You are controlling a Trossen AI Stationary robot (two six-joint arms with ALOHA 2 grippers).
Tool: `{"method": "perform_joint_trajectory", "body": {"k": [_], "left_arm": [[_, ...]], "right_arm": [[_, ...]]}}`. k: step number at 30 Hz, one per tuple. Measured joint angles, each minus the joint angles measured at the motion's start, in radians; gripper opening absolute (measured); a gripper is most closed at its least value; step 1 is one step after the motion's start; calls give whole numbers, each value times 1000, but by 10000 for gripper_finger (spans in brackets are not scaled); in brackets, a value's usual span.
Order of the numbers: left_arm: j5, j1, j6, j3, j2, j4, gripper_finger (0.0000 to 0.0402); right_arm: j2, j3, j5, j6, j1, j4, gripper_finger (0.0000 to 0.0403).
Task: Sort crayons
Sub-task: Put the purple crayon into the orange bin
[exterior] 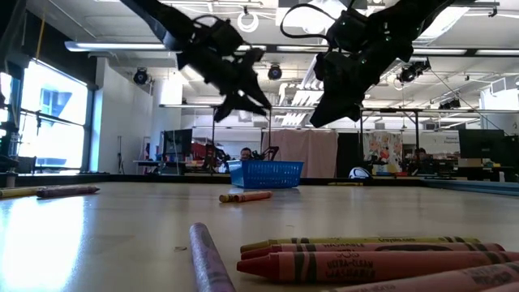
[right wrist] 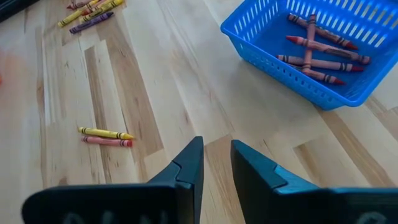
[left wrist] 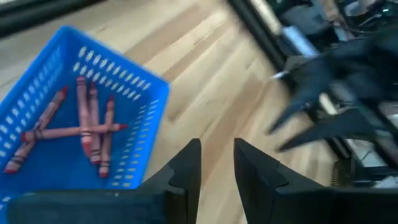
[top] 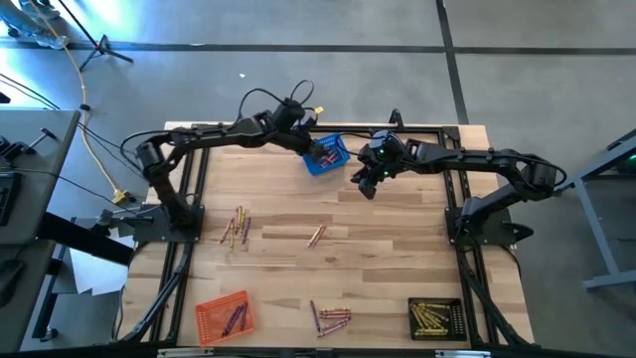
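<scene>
The table (top: 378, 254) is pale wood planks with visible grain, framed by dark metal rails. At its far edge sits a blue basket (top: 325, 156), rectangular plastic mesh with perforated walls, holding several red crayons (right wrist: 314, 53), thin paper-wrapped sticks lying crossed on its floor. The left gripper (top: 316, 149) hangs above this basket; in the left wrist view its two dark, wedge-shaped fingers (left wrist: 186, 168) stand a narrow gap apart with nothing between them. The right gripper (top: 366, 184) hovers just right of the basket, over bare wood, its fingers (right wrist: 189, 165) likewise slightly parted and empty.

Loose crayons lie in groups: a small cluster (top: 238, 227) at the left middle of the table, a pair (top: 317, 236) near the centre, and a bunch (top: 331, 318) at the near edge. An orange mesh basket (top: 223, 315) at the near left holds what look like purple crayons, though they are too small to be sure. A black basket (top: 435, 318) at the near right holds yellow ones.

The right wrist view shows the central pair as one yellow and one red stick lying side by side. The low view alone shows the near bunch close up (exterior: 365, 261), with waxy tips and printed paper labels, and both grippers raised clear of the tabletop.
</scene>
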Motion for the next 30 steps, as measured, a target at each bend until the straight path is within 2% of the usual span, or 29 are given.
{"method": "perform_joint_trajectory", "body": {"k": [4,7,9,12,15,19,23,27,30], "left_arm": [[-14,-52,42,1,-91,-154,74],[-62,-103,81,1,-179,-414,71],[-131,-144,86,1,-244,-626,70],[-285,-226,-6,1,-341,-928,70],[-401,-336,-183,0,-423,-1122,70],[-496,-516,-410,-35,-502,-1154,70],[-561,-667,-563,-114,-530,-1151,70],[-572,-751,-690,-212,-533,-1117,70],[-552,-780,-773,-282,-533,-1022,70]], "right_arm": [[0,0,0,-17,0,0,66],[0,0,0,-20,0,0,66],[0,0,-1,10,0,-2,66],[0,0,-2,76,2,-20,66],[0,0,-2,100,8,-52,66],[0,0,-2,157,9,-90,66],[0,0,-1,235,10,-133,66],[0,0,-2,260,10,-170,66],[0,0,-2,259,10,-187,66]]}}
